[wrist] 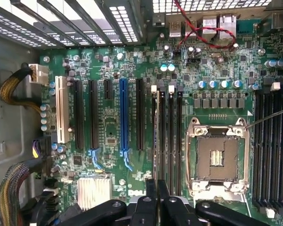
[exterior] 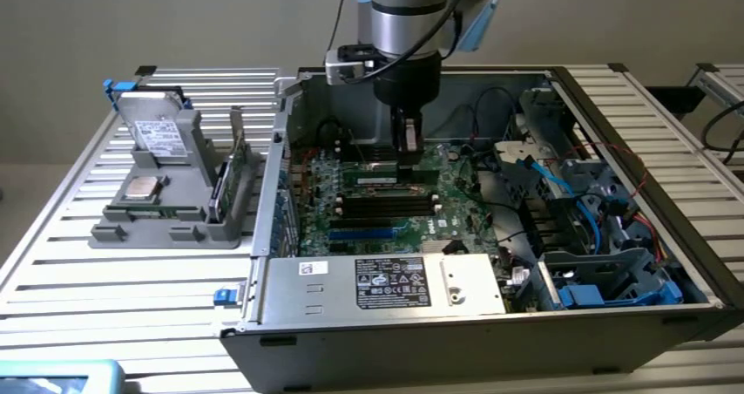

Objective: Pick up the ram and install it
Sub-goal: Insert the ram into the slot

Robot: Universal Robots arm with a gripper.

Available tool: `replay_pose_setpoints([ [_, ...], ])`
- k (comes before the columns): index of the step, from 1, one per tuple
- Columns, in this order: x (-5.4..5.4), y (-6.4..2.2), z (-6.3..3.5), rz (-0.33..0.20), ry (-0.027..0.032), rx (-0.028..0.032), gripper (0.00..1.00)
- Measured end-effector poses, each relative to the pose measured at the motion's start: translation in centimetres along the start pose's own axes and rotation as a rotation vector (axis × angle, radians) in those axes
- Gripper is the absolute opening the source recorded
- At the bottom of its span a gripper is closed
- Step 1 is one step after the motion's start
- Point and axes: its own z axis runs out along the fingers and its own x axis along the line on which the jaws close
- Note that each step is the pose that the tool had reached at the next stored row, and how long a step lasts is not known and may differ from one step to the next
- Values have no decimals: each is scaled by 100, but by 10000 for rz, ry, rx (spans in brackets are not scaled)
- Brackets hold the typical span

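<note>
Where the arm hangs: we see it lowered into the open computer case (exterior: 465, 329), with its pincer (exterior: 407, 169) over the motherboard (exterior: 384, 215), at about twelve o'clock from the board's middle in the exterior view.
Pincer: clenched on the ram (wrist: 156, 136); in the wrist view its two black fingers (wrist: 151, 195) press in from either side of the stick's thin edge.
Ram: we see it edge-on, a narrow strip running lengthwise along the bank of black memory slots (wrist: 172, 136) beside the processor socket (wrist: 218, 155). It lines up with the slot of that bank farthest from the socket.
Seating: from this angle we cannot quite tell whether the stick is down in that slot or just above it.
Socket: a metal frame around a dark square with gold contacts at its centre.
Expansion slots: several black ones and one blue slot (wrist: 123, 117) lie on the side of the ram away from the socket.
Around the case: the slatted metal worktop (exterior: 117, 307) carries the case. At nine o'clock from it in the exterior view stands a grey holder (exterior: 174, 215), with a drive (exterior: 157, 132) standing in it and a green card (exterior: 236, 180) upright at its three o'clock edge.
</note>
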Motion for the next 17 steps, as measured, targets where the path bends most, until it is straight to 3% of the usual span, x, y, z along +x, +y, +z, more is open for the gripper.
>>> replay_pose_setpoints([
  [11,-29,-7,52,-136,5,-6,13],
  [15,-32,-10,82,-147,79,-49,13],
  [17,-33,-14,85,-152,175,-46,13],
])
